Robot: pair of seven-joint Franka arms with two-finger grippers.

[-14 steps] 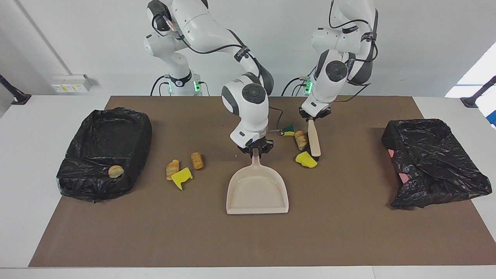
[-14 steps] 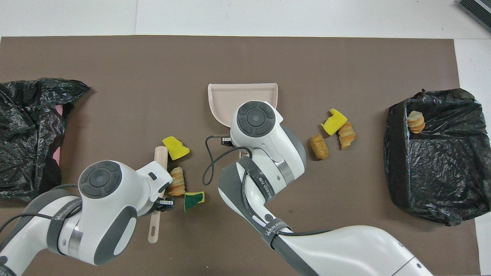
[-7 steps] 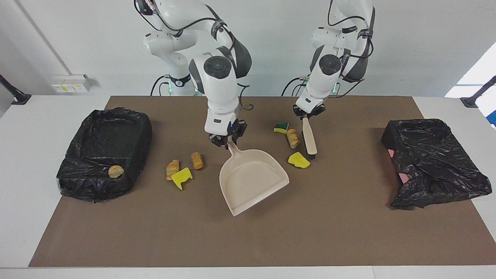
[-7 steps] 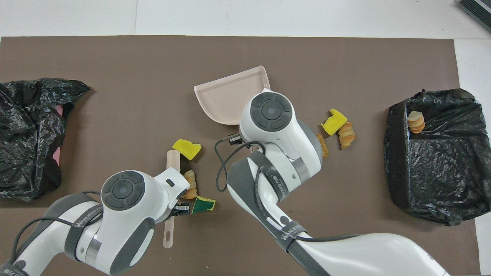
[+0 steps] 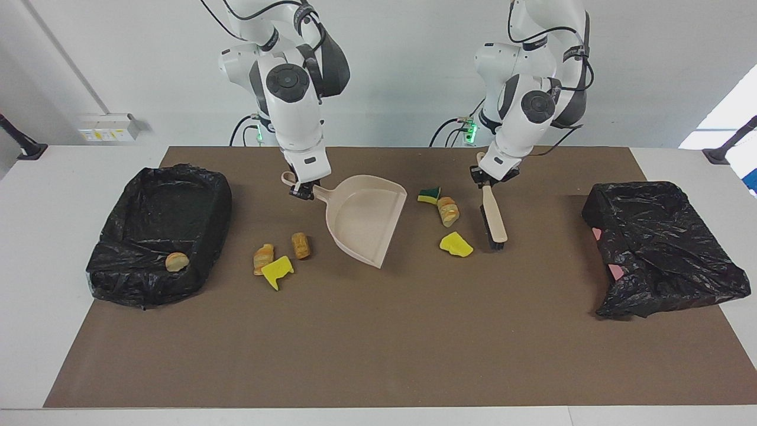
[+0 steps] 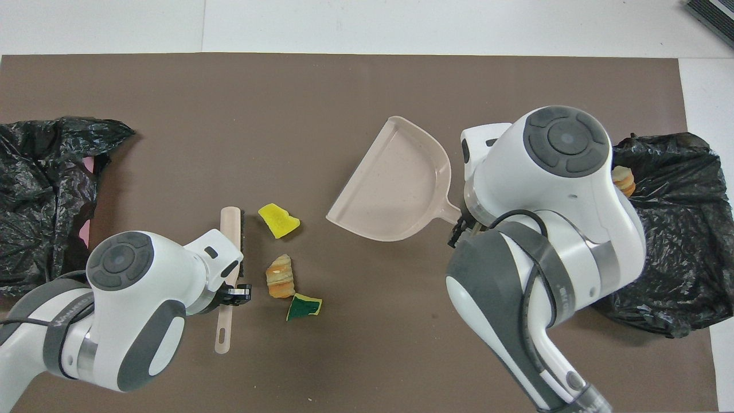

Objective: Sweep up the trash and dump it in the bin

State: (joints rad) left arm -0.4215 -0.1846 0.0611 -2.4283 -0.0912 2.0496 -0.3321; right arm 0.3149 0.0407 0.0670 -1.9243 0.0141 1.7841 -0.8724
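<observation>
Right gripper (image 5: pixel 303 192): clamped on the dustpan (image 5: pixel 368 218) handle.
Left gripper (image 5: pixel 490 180): clamped on the brush (image 5: pixel 492 216) handle, beside trash (image 5: pixel 447 211).

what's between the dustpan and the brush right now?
Three trash pieces: a green-faced sponge, a striped roll and a yellow sponge chunk between dustpan and brush; facing view.

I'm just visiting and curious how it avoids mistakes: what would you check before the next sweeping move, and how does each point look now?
1. Right gripper shut on the beige plastic dustpan handle: ok.
2. Left gripper shut on the beige-handled brush: ok.
3. Dustpan mouth faces the yellow sponge chunk and striped roll: ok.
4. Dustpan lip flat on the brown mat: cannot tell.
5. Brush on the outer side of that trash: ok.
6. Black-lined bin open: ok.
</observation>
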